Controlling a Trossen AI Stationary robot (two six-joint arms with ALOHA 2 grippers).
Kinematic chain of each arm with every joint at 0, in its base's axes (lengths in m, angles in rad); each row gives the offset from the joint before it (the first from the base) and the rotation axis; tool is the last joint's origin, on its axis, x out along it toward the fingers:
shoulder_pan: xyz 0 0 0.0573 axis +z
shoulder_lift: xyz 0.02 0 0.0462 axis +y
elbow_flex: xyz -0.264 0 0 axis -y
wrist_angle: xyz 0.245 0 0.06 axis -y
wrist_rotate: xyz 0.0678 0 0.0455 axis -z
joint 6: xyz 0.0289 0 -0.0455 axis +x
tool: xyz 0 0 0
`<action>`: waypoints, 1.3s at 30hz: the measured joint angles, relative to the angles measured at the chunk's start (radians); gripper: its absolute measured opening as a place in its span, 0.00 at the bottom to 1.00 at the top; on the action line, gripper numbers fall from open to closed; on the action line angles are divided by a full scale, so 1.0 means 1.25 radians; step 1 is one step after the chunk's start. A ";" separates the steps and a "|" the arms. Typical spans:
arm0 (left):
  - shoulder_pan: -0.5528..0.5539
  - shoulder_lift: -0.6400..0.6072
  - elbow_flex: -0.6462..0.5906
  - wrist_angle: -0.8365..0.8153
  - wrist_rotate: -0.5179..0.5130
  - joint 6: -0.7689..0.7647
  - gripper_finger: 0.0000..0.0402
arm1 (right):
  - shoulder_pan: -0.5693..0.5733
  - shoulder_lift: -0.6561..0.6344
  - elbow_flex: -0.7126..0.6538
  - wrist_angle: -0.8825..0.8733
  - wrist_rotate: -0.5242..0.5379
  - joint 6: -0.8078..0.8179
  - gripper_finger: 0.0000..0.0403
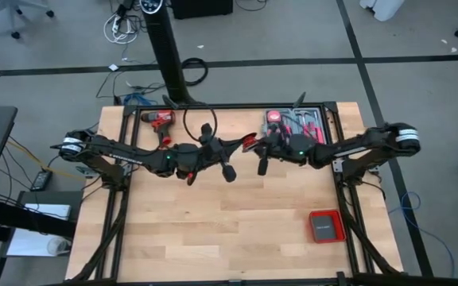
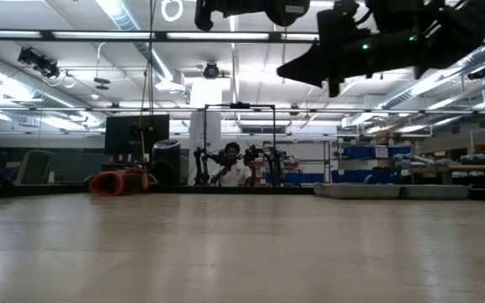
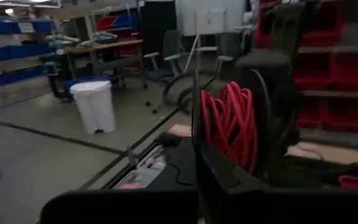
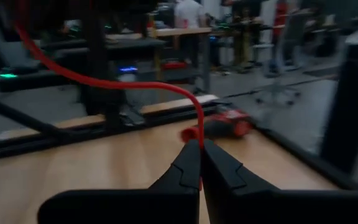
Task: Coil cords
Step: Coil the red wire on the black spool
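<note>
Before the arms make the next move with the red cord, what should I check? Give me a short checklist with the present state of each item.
1. Right gripper shut on the red cord: ok, the fingers pinch it.
2. Left gripper shut beside the red coil: ok; whether it pinches the cord: cannot tell.
3. Both grippers raised above the table: ok.
4. Drill away from the grippers: ok.
5. Red box out of the way: ok.

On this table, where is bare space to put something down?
Free: the near half of the table, left of the red box. Crowded: the far edge, with the drill, the tool tray and both arms above mid-table.
</note>
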 joint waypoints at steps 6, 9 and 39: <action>0.006 -0.031 0.000 -0.072 -0.074 0.035 0.00 | -0.001 -0.172 -0.056 -0.103 0.108 -0.066 0.00; 0.009 -0.042 -0.001 -0.093 -0.070 0.030 0.00 | -0.002 -0.247 -0.064 -0.159 0.167 -0.089 0.00; 0.061 0.012 0.000 -0.120 -0.003 -0.014 0.00 | 0.102 -0.178 0.122 -0.187 0.160 -0.154 0.01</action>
